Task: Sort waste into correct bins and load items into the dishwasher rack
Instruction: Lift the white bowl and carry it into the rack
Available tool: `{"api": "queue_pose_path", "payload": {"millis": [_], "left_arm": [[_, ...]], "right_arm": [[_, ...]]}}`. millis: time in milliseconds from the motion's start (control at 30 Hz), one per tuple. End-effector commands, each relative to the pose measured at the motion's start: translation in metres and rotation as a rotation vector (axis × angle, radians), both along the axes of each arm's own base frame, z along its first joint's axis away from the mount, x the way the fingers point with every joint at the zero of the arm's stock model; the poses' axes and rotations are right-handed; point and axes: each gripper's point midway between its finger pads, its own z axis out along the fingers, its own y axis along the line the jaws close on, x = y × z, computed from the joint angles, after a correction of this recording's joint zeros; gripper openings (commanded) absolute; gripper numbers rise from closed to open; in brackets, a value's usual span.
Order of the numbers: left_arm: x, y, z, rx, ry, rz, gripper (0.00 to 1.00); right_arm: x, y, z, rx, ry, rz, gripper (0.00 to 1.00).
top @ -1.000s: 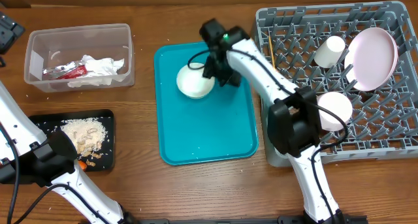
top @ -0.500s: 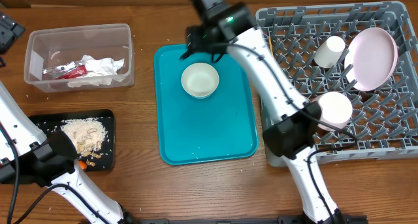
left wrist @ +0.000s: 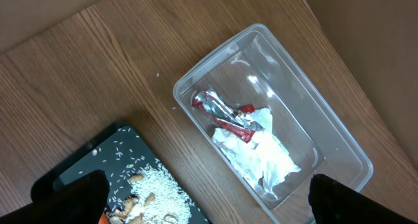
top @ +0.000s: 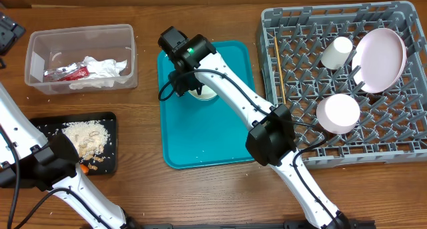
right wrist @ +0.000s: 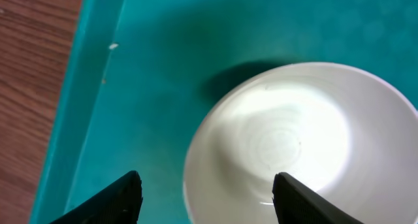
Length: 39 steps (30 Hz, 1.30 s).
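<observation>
table (left wrist: 78, 74): wood-grain top is filling most of the view, with a few pale specks lying loose on it.
clear tub (left wrist: 300, 119): is sitting at an angle on the table, right of centre.
red wrapper (left wrist: 225, 114): is lying inside the tub, towards its upper-left end.
white napkin (left wrist: 258, 155): crumpled, is lying in the tub and touching the wrapper.
black tray (left wrist: 72, 172): is sitting lower left, apart from the tub and partly cut off by the frame.
beige crumbs (left wrist: 153, 191): are lying heaped on the tray, with scattered grains around them.
orange piece (left wrist: 102, 219): only a sliver is showing at the bottom edge.
left gripper (left wrist: 208, 185): fingers (left wrist: 72, 198) are standing wide apart and holding nothing.
</observation>
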Motion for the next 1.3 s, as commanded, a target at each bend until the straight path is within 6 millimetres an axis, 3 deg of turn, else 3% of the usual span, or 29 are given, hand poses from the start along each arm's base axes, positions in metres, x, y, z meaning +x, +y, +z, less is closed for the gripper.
{"api": "queue_pose_path", "payload": {"millis": [0,100,400,633,700,733,833,867,967,1000,1100,1267], "left_arm": [[0.003,-0.001,-0.003,-0.002,0.002,0.009,1.00],[0.003,-0.001,-0.003,-0.002,0.002,0.009,1.00],[0.003,-0.001,-0.003,-0.002,0.002,0.009,1.00],[0.003,-0.001,-0.003,-0.002,0.002,0.009,1.00],[0.003,-0.001,-0.003,-0.002,0.002,0.009,1.00],[0.003,-0.001,-0.003,-0.002,0.002,0.009,1.00],[0.003,-0.001,-0.003,-0.002,0.002,0.009,1.00],[0.003,-0.001,-0.003,-0.002,0.002,0.009,1.00],[0.003,-0.001,-0.003,-0.002,0.002,0.009,1.00],[0.003,-0.001,-0.003,-0.002,0.002,0.009,1.00],[0.003,-0.001,-0.003,-0.002,0.002,0.009,1.00],[0.003,-0.001,-0.003,-0.002,0.002,0.009,1.00]], "right_arm": [[-0.002,-0.012,-0.009,-0.054,0.009,0.004,0.64],[-0.009,-0.009,-0.016,-0.043,0.040,0.010,0.48],[-0.007,-0.005,-0.004,-0.006,0.028,-0.076,0.21],[0.018,0.000,0.086,0.215,-0.074,-0.202,0.04],[0.023,-0.005,0.115,0.287,-0.090,-0.239,0.04],[0.028,-0.015,0.144,0.360,-0.102,-0.269,0.04],[0.039,-0.046,0.186,0.445,-0.134,-0.335,0.04],[0.043,-0.066,0.207,0.492,-0.142,-0.360,0.04],[0.047,-0.101,0.238,0.590,-0.128,-0.420,0.04],[0.050,-0.129,0.258,0.664,-0.118,-0.451,0.04],[0.054,-0.177,0.280,0.755,-0.103,-0.525,0.04],[0.050,-0.257,0.284,0.848,-0.006,-0.696,0.04]]}}
